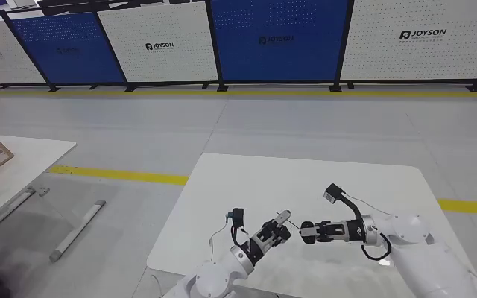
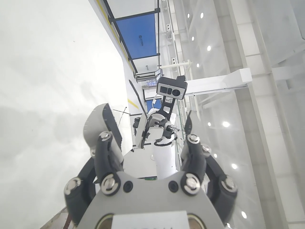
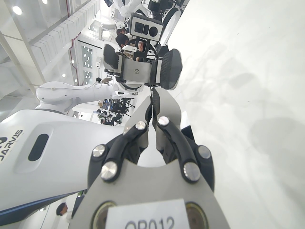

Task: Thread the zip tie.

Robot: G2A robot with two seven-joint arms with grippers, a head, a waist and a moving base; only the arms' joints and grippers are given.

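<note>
A thin black zip tie [image 2: 137, 97] sticks out of my right gripper [image 3: 152, 97], which is shut on it above the white table [image 1: 313, 186]. The same zip tie [image 1: 294, 223] runs as a fine dark line between the two grippers near the table's front edge. My left gripper [image 2: 149, 121] is open, its two fingers spread wide with the tie's free end between them. It faces the right gripper [image 1: 307, 232] at an angle, a short gap away. The left gripper [image 3: 142, 65] shows its dark pads on either side of the tie's free end [image 3: 151, 91].
The table's front edge lies just below both arms. A second white table [image 1: 30, 156] stands at the far left, and a pale post [image 1: 74, 231] lies on the floor beside it. Blue and white panels [image 1: 276, 41] line the back.
</note>
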